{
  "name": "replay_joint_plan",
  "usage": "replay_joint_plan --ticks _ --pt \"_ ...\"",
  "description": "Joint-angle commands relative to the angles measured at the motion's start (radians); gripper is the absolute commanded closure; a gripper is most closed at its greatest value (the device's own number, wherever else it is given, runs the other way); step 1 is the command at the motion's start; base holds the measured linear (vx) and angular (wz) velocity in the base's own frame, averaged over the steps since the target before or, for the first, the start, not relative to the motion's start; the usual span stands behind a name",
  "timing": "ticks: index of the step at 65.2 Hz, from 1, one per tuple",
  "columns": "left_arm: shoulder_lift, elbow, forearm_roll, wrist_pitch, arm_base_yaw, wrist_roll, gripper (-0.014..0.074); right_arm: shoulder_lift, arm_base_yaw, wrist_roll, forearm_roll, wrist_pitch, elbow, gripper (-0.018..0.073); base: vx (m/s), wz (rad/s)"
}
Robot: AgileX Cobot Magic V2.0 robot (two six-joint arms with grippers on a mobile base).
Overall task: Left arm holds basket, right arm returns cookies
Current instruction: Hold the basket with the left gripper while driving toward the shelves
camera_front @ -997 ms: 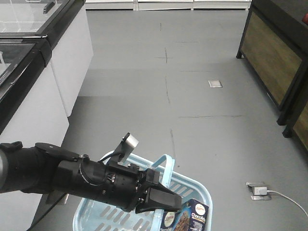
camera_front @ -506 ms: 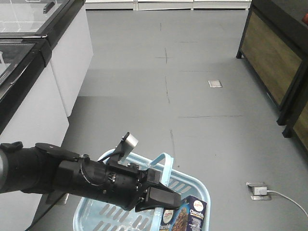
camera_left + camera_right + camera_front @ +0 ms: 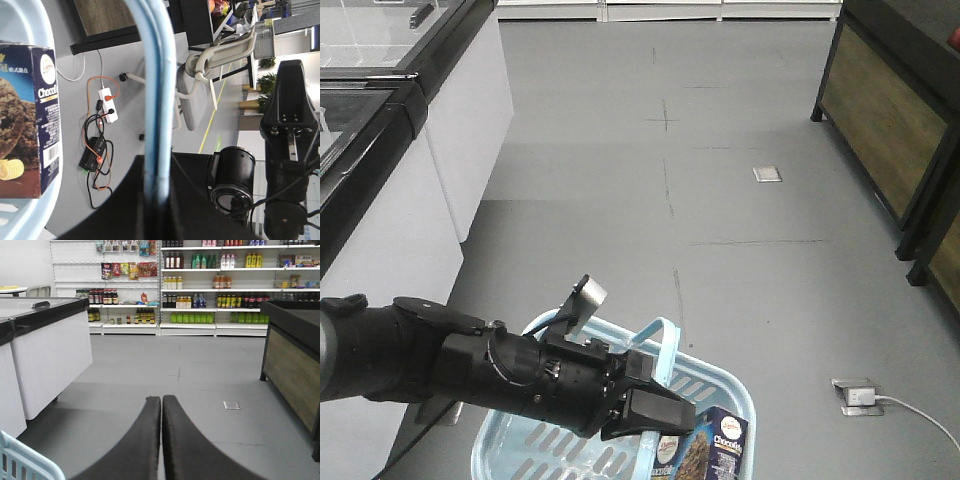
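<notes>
My left arm (image 3: pixel 440 365), black with a small silver tab (image 3: pixel 588 294), reaches over the light blue basket (image 3: pixel 720 385) at the bottom of the front view. The left gripper (image 3: pixel 655 408) is shut on the basket's arched handle (image 3: pixel 159 90), which runs up between the jaws in the left wrist view. The cookies (image 3: pixel 717 450), a dark navy box with a cookie picture (image 3: pixel 25 115), stand in the basket's right part. In the right wrist view, my right gripper (image 3: pixel 161 399) is shut with nothing between its fingers, out over the floor. A basket corner (image 3: pixel 20 462) shows at lower left.
White chest freezers (image 3: pixel 420 150) line the left side. A dark wood-panelled shelf unit (image 3: pixel 890 130) stands at the right. A power strip with cable (image 3: pixel 860 395) and a metal floor plate (image 3: pixel 767 174) lie on the grey floor. Stocked shelves (image 3: pixel 215 285) fill the far wall.
The basket and the cookies box have shifted slightly left in the front view. The left gripper keeps its hold on the handle.
</notes>
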Motion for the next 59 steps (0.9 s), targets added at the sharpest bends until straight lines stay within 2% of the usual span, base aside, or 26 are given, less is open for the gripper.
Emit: replay_joint_plan --ticks 1,59 --pt "-0.056 -0.022 -0.071 0.074 -0.006 0.014 0.0603 -0.01 0.0 0.001 -0.008 -0.071 -0.002 0.0568 0.0 0.0" --pt "-0.056 -0.022 -0.071 0.074 -0.006 0.014 0.0603 -0.01 0.0 0.001 -0.008 -0.071 -0.002 0.0568 0.04 -0.03"
